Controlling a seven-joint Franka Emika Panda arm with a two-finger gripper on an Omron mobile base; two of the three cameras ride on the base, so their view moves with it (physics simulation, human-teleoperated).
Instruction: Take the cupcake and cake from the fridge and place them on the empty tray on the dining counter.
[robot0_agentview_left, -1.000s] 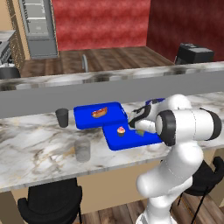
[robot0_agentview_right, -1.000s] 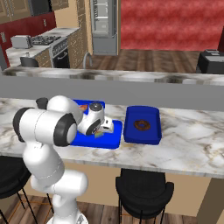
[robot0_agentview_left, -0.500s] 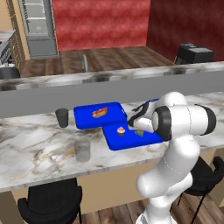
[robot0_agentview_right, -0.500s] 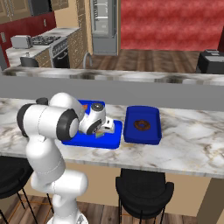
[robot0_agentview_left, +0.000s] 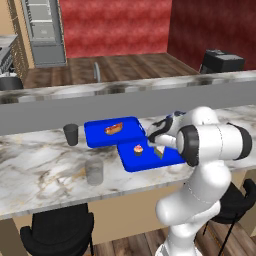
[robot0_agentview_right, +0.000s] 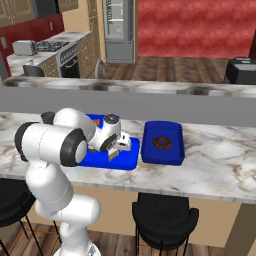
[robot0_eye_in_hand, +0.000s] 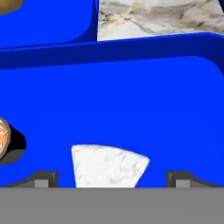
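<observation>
- Cake (robot0_eye_in_hand: 108, 166) lies on the tray (robot0_eye_in_hand: 131, 100) floor, straight ahead of the gripper (robot0_eye_in_hand: 111, 177), centred between its two fingertips (robot0_eye_in_hand: 43, 178).
- Jaws spread wide, clear of the slice on both sides: released, holding nothing.
- Wedge's broad end toward hand-view top, narrowing to the bottom; long axis runs square to the line between the fingertips.
- Cupcake (robot0_agentview_left: 138, 149) sits on the same tray, well apart from the slice.
- Judgement: what remains is a straight lift off.

A hot dog tray (robot0_agentview_left: 102, 136) is the landmark. A dark cup (robot0_agentview_left: 71, 134) stands just left of it, and a clear glass (robot0_agentview_left: 94, 171) sits in front. A doughnut tray (robot0_agentview_right: 162, 145) lies well to its right.
</observation>
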